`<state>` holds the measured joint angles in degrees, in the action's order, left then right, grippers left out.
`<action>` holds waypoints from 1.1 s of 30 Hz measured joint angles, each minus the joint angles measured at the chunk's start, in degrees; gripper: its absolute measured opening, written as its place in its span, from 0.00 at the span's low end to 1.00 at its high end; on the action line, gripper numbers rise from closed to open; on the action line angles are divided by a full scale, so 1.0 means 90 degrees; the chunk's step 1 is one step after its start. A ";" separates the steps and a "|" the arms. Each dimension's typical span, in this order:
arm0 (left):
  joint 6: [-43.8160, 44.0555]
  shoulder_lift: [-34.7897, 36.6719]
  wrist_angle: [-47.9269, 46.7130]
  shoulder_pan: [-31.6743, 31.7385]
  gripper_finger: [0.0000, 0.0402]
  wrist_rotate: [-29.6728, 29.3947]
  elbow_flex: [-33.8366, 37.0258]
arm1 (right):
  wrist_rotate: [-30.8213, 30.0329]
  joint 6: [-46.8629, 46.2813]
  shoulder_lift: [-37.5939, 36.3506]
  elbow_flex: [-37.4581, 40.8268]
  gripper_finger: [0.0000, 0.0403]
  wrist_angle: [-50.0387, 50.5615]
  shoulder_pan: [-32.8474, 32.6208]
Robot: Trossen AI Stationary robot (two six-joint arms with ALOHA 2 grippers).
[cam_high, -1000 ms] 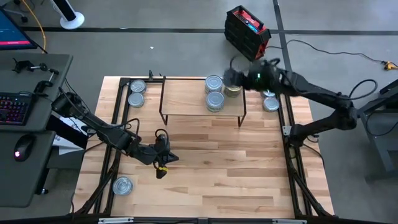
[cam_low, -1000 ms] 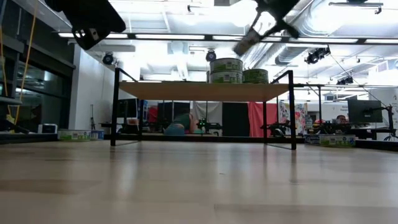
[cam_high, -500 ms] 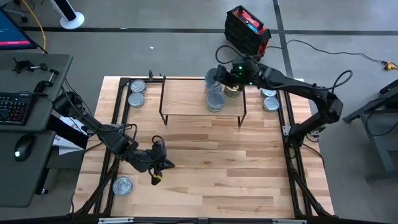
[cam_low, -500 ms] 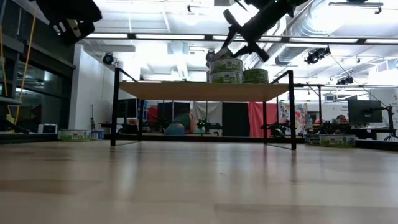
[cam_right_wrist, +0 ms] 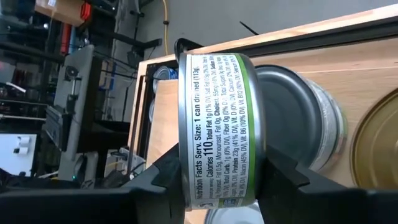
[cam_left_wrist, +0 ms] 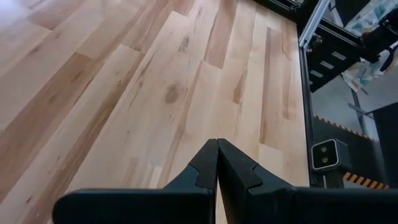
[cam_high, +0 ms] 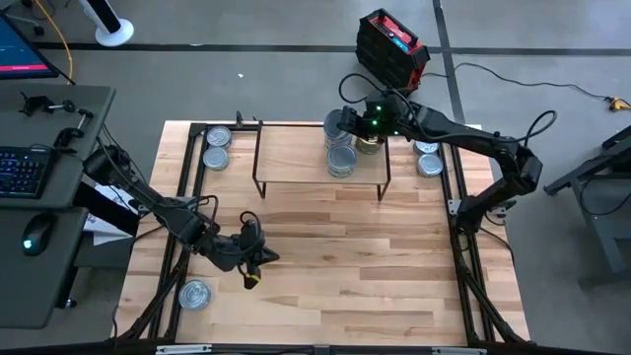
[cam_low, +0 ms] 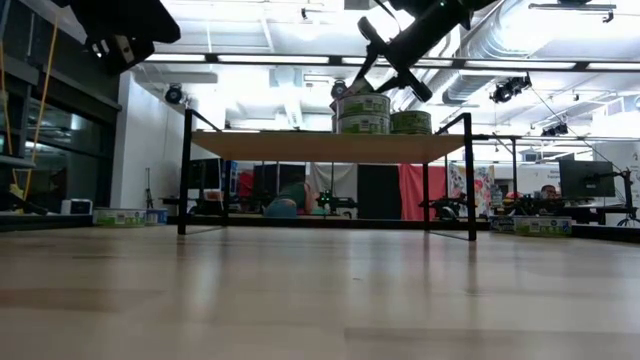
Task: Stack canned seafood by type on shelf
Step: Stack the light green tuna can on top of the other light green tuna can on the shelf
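From above, the right gripper (cam_high: 342, 119) hung over the back right part of the shelf (cam_high: 296, 158), beside a stack of tins (cam_high: 341, 160) and a gold tin (cam_high: 369, 144). Two more tins (cam_high: 216, 146) sat on the table (cam_high: 335, 256) left of the shelf, two tins (cam_high: 428, 158) to its right, and one lone tin (cam_high: 195, 293) near the front left corner. The left gripper (cam_high: 258, 258) hovered well above bare table.

At table height, the right gripper (cam_low: 368, 72) reached down just above the stacked tins (cam_low: 363, 112) on the shelf (cam_low: 330, 146).

The left wrist view showed the left gripper (cam_left_wrist: 217, 163) pressed shut — holding nothing.

The right wrist view showed the right gripper (cam_right_wrist: 217, 180) clamped on a green-banded tin (cam_right_wrist: 217, 124) — held on edge beside a silver lid (cam_right_wrist: 292, 115).
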<state>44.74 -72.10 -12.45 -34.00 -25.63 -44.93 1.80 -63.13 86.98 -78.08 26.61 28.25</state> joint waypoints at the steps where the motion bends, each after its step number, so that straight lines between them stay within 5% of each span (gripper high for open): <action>1: -0.0014 0.0000 0.0001 0.0000 0.00 -0.0002 0.0000 | 0.0017 -0.0008 0.0000 0.0000 0.33 -0.0002 0.0014; 10: -0.0101 0.0000 0.0000 0.0000 0.00 -0.0002 0.0000 | 0.0163 0.0050 0.0000 0.0009 0.36 -0.0002 0.0020; 21: -0.0143 0.0000 0.0001 0.0000 0.00 -0.0005 0.0000 | -0.0145 -0.0254 0.0005 0.0019 0.67 0.0281 0.0012; 33: -0.0140 0.0000 0.0002 0.0000 0.00 -0.0004 -0.0002 | -0.0679 -0.0130 0.0005 0.0019 0.68 0.0355 -0.0163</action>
<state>43.48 -72.10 -12.43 -34.00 -25.66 -44.94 -4.31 -64.31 87.02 -77.91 29.80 26.79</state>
